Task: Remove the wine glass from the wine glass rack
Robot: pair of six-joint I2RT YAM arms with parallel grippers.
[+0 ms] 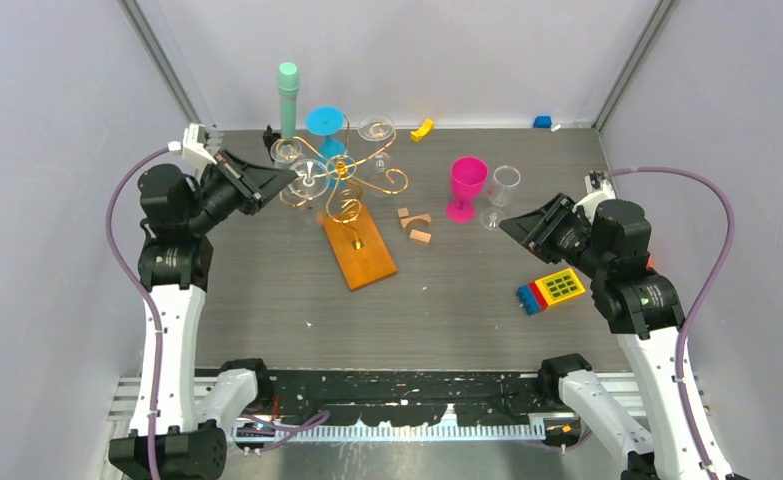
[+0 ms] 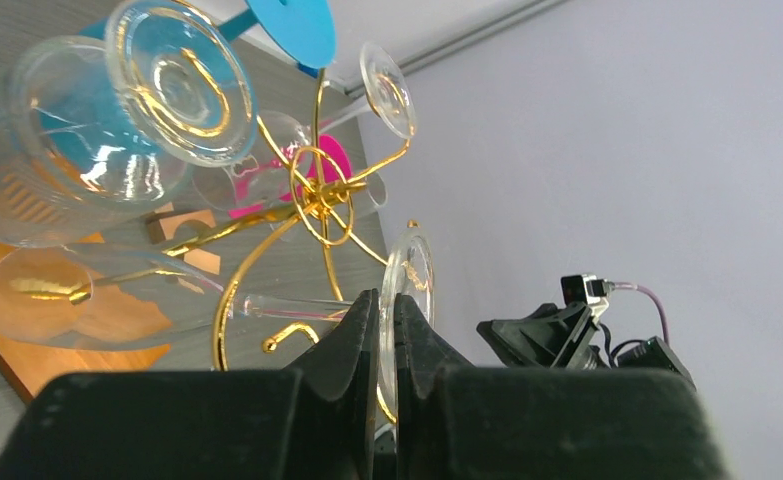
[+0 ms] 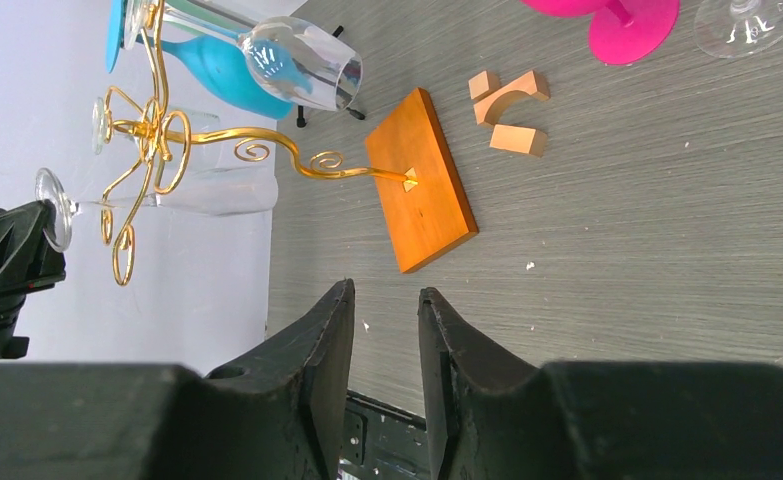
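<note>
The wine glass rack (image 1: 345,172) is a gold wire stand with curled arms on an orange-brown wooden base (image 1: 359,250). Several glasses hang on it. My left gripper (image 1: 285,181) is at the rack's left side, shut on the round foot of a clear wine glass (image 2: 413,268). That glass's stem (image 2: 287,305) still lies in a gold arm. The right wrist view shows the rack (image 3: 197,135) and this glass (image 3: 212,190) sideways. My right gripper (image 1: 508,226) is open and empty, high over the table right of the rack; its fingers (image 3: 332,330) frame bare table.
A blue glass (image 1: 325,124) and a clear glass (image 1: 376,130) also hang on the rack. A green cylinder (image 1: 288,95) stands behind. A pink goblet (image 1: 467,186), a clear glass (image 1: 503,188), wooden blocks (image 1: 415,223) and a coloured toy block (image 1: 553,290) are on the table.
</note>
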